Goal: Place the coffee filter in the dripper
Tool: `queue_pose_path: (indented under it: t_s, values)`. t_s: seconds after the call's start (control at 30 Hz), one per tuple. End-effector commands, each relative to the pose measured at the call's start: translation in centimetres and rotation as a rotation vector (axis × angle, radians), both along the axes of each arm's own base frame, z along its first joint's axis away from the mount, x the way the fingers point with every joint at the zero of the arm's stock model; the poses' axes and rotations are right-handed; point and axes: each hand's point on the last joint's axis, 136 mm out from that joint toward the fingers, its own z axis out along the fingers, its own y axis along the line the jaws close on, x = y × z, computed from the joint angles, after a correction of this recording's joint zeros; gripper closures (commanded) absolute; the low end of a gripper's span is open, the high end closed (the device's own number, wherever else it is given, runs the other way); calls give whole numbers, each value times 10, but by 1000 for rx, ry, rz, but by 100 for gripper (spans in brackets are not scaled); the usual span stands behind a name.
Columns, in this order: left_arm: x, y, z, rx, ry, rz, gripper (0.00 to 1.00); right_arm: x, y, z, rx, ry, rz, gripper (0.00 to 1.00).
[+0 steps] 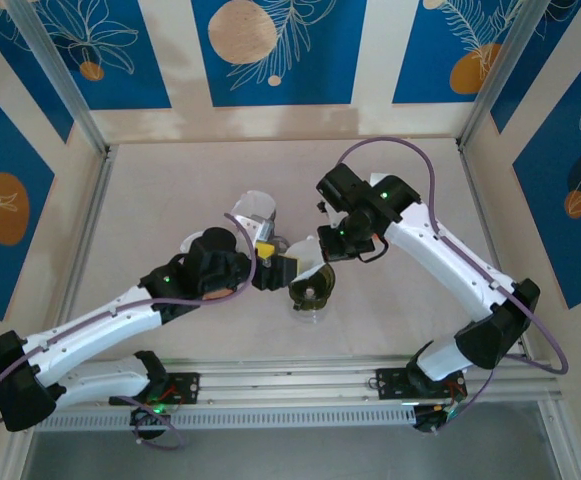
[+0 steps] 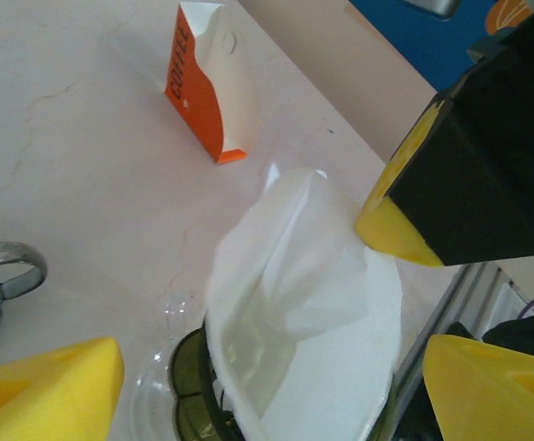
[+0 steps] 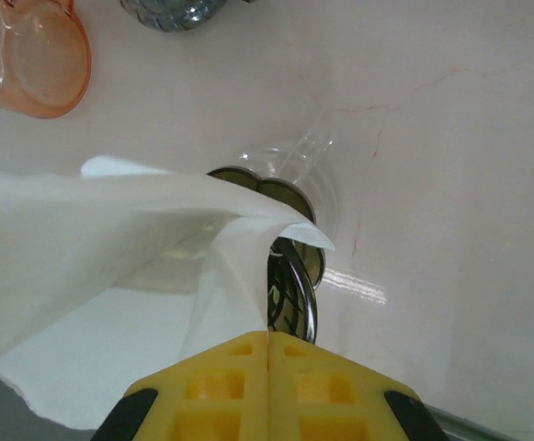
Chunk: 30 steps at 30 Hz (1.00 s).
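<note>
The coffee filter (image 2: 303,303) is not yet in the dripper (image 2: 188,395), its rim pinched at 2 o'clock by the right gripper (image 2: 386,234); the left gripper (image 2: 267,386) is spread wide around it. If it is squeezed unevenly, the paper could be creased or the dripper tipped

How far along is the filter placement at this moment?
Done: the filter has been brought to the dripper. In hand: the right end effector pinches its upper edge; the left end effector stands open on either side, not touching. Left: lower it in, release, and probably settle the paper flush.
</note>
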Motion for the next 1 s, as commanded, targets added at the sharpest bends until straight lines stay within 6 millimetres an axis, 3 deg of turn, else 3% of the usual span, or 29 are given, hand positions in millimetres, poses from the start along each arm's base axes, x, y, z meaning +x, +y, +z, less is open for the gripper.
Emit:
queue_pose_path:
  t_s: [0.0, 0.6, 0.97]
  values:
    - [-4, -4, 13, -52, -8, -38, 15, -8, -4, 7, 7, -24, 48, 100]
    - [-8, -10, 17, -47, -7, -84, 11, -41, -12, 33, 12, 55, 113, 100]
    - [-16, -17, 11, -55, 23, -137, 10, -26, 12, 6, 20, 53, 176, 100]
